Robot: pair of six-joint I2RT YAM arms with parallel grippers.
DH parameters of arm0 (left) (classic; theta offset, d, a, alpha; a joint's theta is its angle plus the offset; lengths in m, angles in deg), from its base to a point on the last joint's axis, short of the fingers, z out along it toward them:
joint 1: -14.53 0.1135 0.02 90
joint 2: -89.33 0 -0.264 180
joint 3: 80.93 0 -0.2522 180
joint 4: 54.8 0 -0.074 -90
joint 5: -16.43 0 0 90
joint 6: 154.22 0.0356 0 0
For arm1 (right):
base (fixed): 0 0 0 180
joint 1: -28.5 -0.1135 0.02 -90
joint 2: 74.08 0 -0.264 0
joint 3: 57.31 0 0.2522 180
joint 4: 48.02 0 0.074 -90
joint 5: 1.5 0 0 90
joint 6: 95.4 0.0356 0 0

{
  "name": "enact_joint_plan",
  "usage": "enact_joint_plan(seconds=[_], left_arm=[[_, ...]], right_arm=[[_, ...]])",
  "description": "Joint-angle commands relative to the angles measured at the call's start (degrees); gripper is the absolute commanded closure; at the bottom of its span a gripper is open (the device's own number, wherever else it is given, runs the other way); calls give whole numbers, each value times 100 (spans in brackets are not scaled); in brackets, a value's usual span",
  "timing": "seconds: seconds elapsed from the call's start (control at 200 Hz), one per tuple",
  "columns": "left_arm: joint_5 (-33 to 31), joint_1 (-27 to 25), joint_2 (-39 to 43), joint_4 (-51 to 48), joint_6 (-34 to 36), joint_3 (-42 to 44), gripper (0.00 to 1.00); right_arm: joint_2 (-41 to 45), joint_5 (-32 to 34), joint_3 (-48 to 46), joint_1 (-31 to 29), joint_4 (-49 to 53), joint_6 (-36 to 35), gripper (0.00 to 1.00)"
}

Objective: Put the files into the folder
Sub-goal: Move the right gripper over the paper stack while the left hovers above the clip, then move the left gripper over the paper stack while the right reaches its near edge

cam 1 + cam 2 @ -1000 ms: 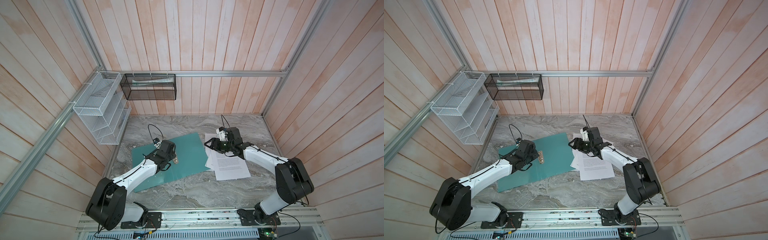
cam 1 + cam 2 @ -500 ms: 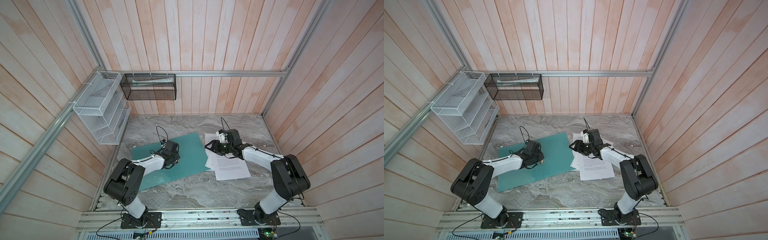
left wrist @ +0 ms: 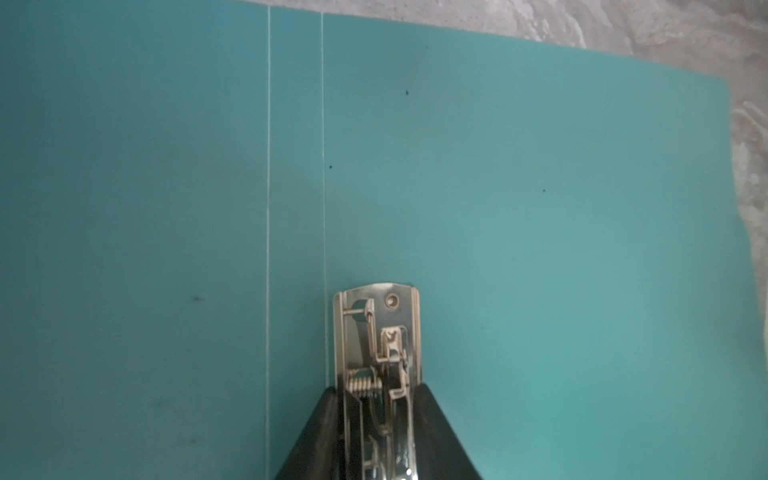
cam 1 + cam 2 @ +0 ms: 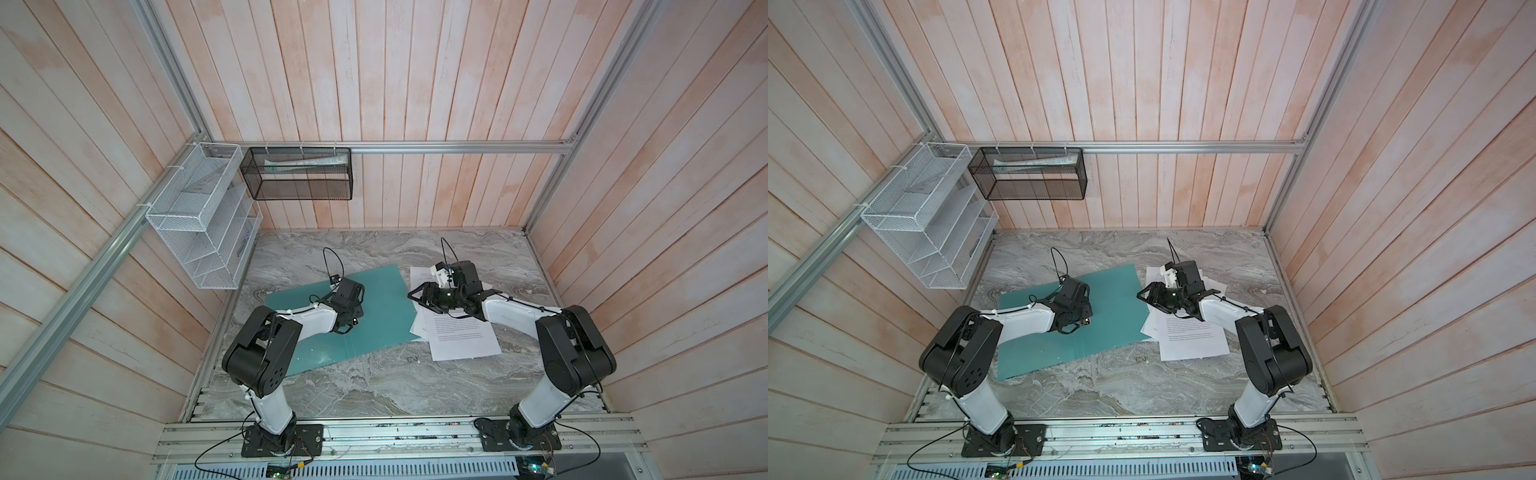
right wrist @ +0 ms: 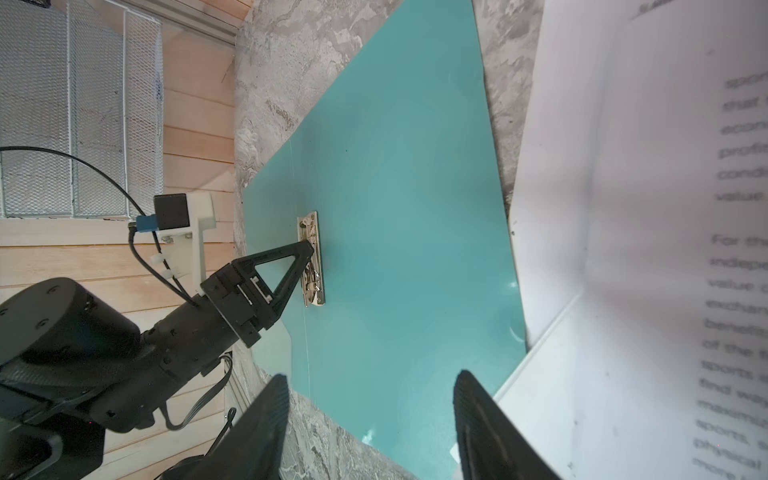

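Both top views look steeply down from high above the near edge of the grey marbled table (image 4: 374, 386), taking in both arms and the wooden walls. The left wrist camera sits close over the flat teal-green folder (image 3: 540, 208), facing down along its jaws. The right wrist camera, farther back, shares that folder (image 5: 395, 166).

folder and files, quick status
Left end effector closing around the folder clip. Right end effector open, empty, by the files. Files not in yet. Nothing blocking.
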Motion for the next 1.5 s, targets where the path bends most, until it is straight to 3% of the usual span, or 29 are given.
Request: enact_joint_plan(seconds=[0.0,0.205,0.43,0.56,0.67,0.78,0.86,0.99,1.135,1.24,1.356,1.496], left_arm=[[-88,-193,-238,-130,441,-106,70],[-579,-500,-466,-362,789,-409,73],[-588,-594,-497,-433,872,-608,74],[-643,-572,-363,-541,773,-636,63],[-707,-559,-153,-767,917,-835,49],[-711,-584,193,-1011,1048,-1180,46],[-610,-690,455,-1077,1141,-1427,46],[-222,-1065,587,-954,1233,-1865,46],[746,-1567,174,-561,1061,-2382,46],[1249,-1840,-339,-288,938,-2750,46],[1527,-2040,-828,-48,812,-2922,47],[1898,-2063,-1310,218,668,-3014,48]], right_arm=[[84,-128,-131,37,-176,88,39],[175,-121,-269,53,-234,139,39],[330,-116,-371,129,-239,134,39],[534,43,-368,450,40,-90,39],[946,970,-242,656,776,-886,38],[1706,2348,-437,876,1365,-1414,36],[2220,2620,-701,1396,1610,-1543,35],[2788,2377,-1073,2539,2020,-1614,35],[3412,2493,-1855,3164,1667,-1205,37],[3540,1777,-2420,3756,1216,-973,38],[3510,1216,-2778,4064,901,-877,39],[3433,1053,-2937,4137,846,-964,40]])
